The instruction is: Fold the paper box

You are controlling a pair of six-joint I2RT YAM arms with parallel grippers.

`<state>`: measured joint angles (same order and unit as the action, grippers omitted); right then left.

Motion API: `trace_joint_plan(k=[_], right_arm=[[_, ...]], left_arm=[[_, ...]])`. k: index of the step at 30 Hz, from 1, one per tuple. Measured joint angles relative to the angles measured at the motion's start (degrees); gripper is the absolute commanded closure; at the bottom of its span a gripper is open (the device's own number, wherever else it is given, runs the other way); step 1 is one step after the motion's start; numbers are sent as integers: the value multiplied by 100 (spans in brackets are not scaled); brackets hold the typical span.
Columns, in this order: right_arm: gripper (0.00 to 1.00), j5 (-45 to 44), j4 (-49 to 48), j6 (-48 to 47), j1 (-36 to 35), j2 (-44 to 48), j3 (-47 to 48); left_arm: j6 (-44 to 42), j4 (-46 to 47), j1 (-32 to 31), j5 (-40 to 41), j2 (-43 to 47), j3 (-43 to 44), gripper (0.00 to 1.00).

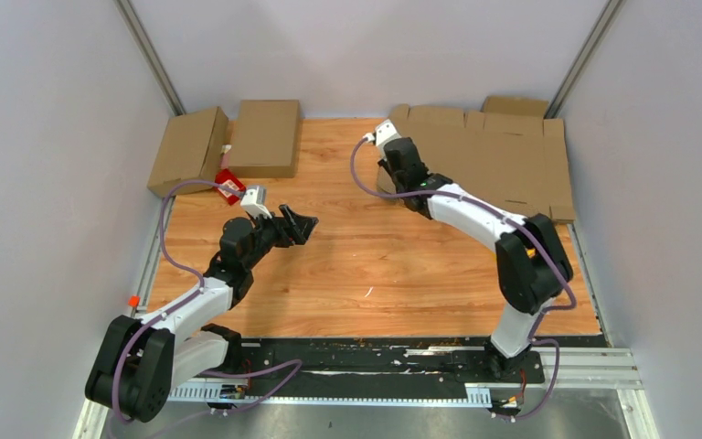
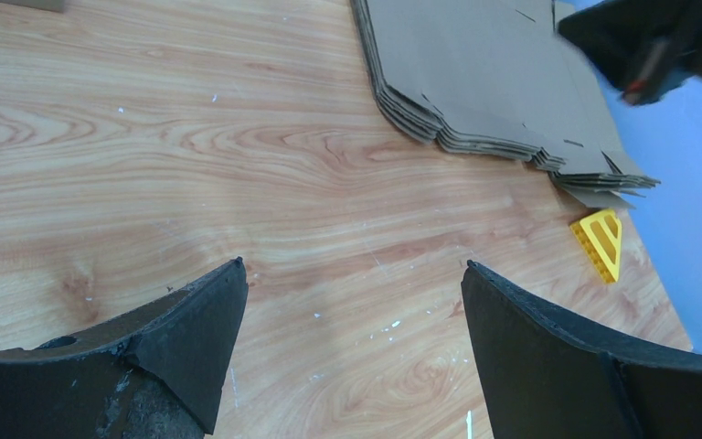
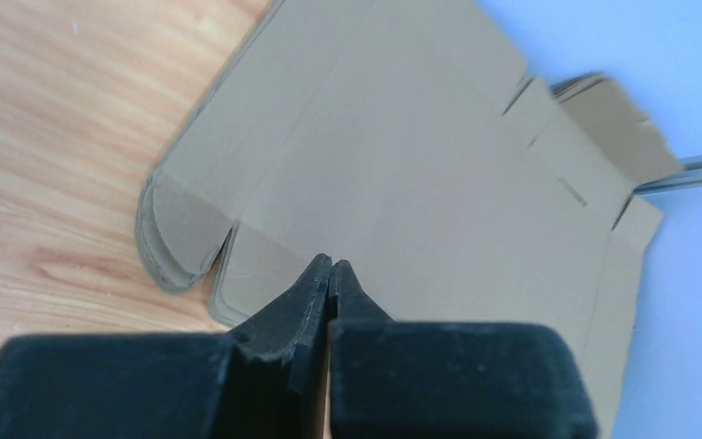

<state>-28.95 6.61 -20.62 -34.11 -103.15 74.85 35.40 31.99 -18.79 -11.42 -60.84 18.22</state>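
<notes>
Flat brown cardboard box blanks [image 3: 420, 165] lie beneath the closed right tool [image 3: 330, 263], left tool [image 2: 353, 265] gaping wide; sheet pickup likely under way, one blank to be lifted free next.

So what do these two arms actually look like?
The left arm and right arm match: smooth white links between chunky black joints, with a purple cable looping along each. A small white camera sits on each wrist. The left gripper and right gripper each have two matte black, wedge-shaped fingers with scuffed tips.
</notes>
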Motion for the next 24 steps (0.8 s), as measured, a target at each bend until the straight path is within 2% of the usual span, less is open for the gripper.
trace_joint_plan(k=[5,10,17,24], right_arm=[[62,195,-118,17,20,789,-52],[46,518,-50,-35,17,719,105],[36,745,452,-50,7,-472,658],[36,737,765,-46,0,-1283,973]], left_arm=[[2,2,0,-11,0,0,6],[2,2,0,-13,-2,0,5],[2,4,0,-13,-2,0,5],[0,2,0,-11,-2,2,5]])
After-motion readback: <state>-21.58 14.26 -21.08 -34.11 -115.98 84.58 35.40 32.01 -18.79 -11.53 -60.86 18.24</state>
